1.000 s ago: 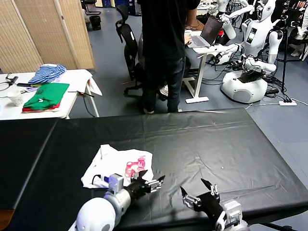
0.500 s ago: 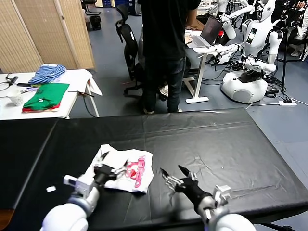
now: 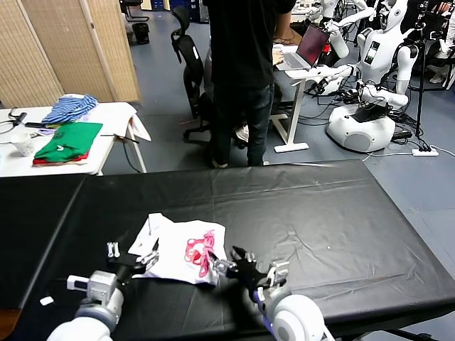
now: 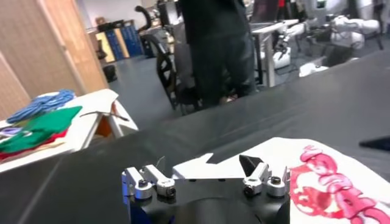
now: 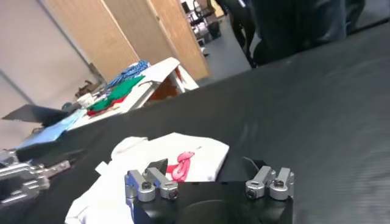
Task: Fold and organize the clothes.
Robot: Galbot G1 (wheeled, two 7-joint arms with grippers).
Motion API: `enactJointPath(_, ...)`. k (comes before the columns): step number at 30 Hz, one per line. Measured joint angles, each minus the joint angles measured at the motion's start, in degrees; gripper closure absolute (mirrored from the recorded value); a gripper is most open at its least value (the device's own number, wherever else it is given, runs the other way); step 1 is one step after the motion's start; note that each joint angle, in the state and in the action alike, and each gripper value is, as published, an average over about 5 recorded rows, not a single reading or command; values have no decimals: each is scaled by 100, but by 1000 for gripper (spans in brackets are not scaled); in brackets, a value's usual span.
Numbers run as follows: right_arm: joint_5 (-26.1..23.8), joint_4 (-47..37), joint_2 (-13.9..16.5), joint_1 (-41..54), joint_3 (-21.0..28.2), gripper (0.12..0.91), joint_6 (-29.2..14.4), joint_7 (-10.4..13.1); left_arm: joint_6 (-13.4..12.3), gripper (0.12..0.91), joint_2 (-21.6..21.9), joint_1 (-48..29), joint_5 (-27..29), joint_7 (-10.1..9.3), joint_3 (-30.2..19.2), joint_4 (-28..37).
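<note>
Head view, only the right gripper now nearer the T-shirt (image 3: 186,250), left gripper (image 3: 131,257) jaws spread, right gripper (image 3: 226,261) jaws narrowing.

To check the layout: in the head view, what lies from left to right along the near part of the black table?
Left gripper → T-shirt → right gripper → bare table.
</note>
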State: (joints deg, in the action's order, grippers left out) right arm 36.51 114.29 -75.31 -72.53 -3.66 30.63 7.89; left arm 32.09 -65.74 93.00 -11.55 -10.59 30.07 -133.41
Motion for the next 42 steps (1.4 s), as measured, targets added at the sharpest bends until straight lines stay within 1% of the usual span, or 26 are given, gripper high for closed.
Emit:
enactJointPath(7, -77, -70, -3, 34, -9, 760, -3, -16, -24, 123, -13, 18, 25, -10, -11, 49)
enactJointPath(8, -132, -69, 5, 38, -25, 812, -1, -22, -27, 123, -18, 19, 29, -11, -15, 54)
enactJointPath(10, -266, -49, 33, 34, -74, 867, 14, -26, -30, 123, -23, 20, 38, -15, -21, 63)
enactJointPath(11, -331, -30, 57, 23, -110, 876, 25, -21, -32, 123, -25, 22, 48, -16, -25, 68)
enactJointPath(21, -790, 276, 462, -236, -666, 875, 46, 123, -23, 123, -101, 88, 228, -1, -207, 55)
enactJointPath(26, -1068, 254, 636, -338, -921, 875, 26, 24, -24, 123, -121, 127, 258, 5, -269, 44)
enactJointPath(34, -1303, 194, 724, -396, -1111, 875, 46, 20, -29, 123, -110, 168, 236, 7, -301, -17)
enactJointPath(42, -1337, 215, 708, -425, -1144, 875, -6, -18, -29, 123, -120, 214, 203, 8, -324, -113)
